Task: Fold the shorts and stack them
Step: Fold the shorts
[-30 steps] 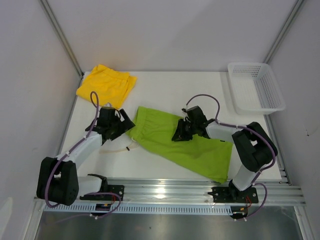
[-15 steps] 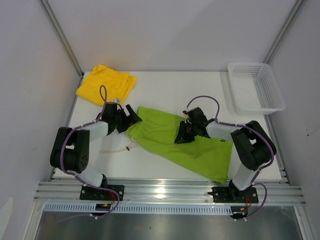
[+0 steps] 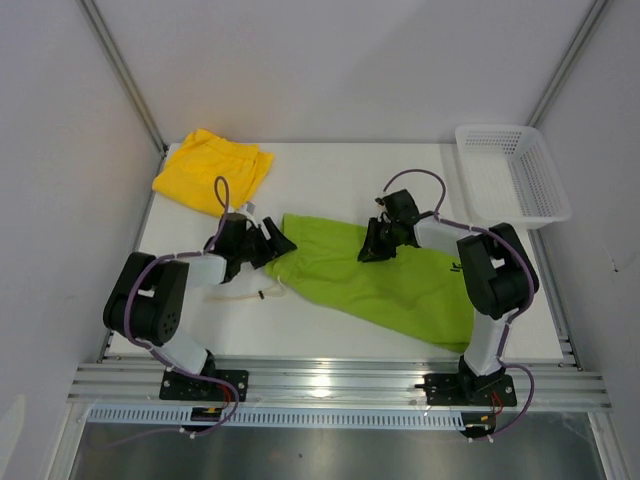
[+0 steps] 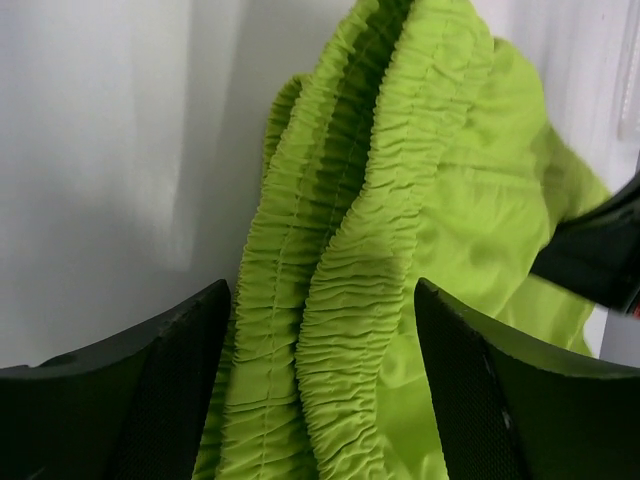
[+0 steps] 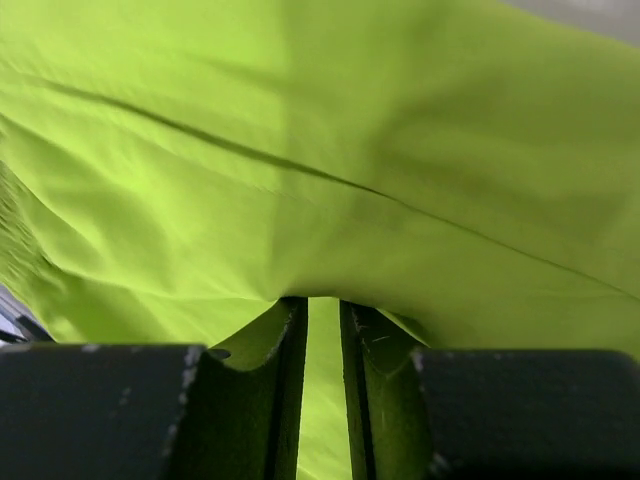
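Quick update from the fold job. Closest to me, low in the overhead view, the lime green shorts [image 3: 390, 285] lie in a long diagonal across the tabletop [image 3: 330, 180], from left of centre down toward the lower right. The white drawstring [image 3: 243, 294] trails off to their left.

A second ago my left end effector [image 3: 272, 243] was parked wide open, off to the left of the cloth. It has since swung in to the gathered waistband [image 4: 350, 230] and started narrowing. On the wrist view the elastic ruffle sits right between the two pads, but they haven't closed on it. So that side is released, nothing gripped.

My right end effector [image 3: 372, 247] is clenched on a pinch of the same green fabric, near the middle of the top edge. It has dragged that edge up and to the right, so the whole garment slid right a bit.

What that means, I reckon: one side's anchored and the other is about to be. Once both have hold of the cloth I can start the first fold.

Further back, the yellow shorts [image 3: 212, 170] sit bunched in the upper left corner, not neatly folded as far as I can tell. The basket [image 3: 510, 185] is upper right, well apart from everything.
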You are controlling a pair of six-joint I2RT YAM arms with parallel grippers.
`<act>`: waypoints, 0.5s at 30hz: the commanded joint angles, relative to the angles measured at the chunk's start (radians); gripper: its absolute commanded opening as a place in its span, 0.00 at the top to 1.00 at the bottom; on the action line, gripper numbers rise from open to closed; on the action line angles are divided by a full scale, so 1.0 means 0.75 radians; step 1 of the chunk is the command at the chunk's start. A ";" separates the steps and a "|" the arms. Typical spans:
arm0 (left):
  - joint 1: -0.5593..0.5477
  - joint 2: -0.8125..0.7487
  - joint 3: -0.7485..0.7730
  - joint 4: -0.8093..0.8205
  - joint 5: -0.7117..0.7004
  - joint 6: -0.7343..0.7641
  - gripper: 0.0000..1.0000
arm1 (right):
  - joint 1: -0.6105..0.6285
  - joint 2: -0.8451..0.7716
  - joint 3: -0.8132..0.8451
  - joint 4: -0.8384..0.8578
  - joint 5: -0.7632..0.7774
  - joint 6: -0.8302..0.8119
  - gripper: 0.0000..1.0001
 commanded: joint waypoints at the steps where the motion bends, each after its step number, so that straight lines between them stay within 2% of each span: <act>1: -0.095 -0.010 -0.086 -0.096 -0.086 -0.039 0.23 | -0.012 0.057 0.142 -0.069 0.051 -0.065 0.79; 5: -0.156 -0.114 -0.146 -0.133 -0.188 -0.084 0.27 | -0.022 0.153 0.283 -0.132 0.076 -0.089 0.79; 10: -0.256 -0.249 -0.213 -0.229 -0.315 -0.153 0.28 | -0.024 0.276 0.461 -0.163 0.064 -0.098 0.79; 15: -0.267 -0.345 -0.221 -0.296 -0.377 -0.188 0.26 | 0.003 0.219 0.426 -0.126 0.043 -0.067 0.78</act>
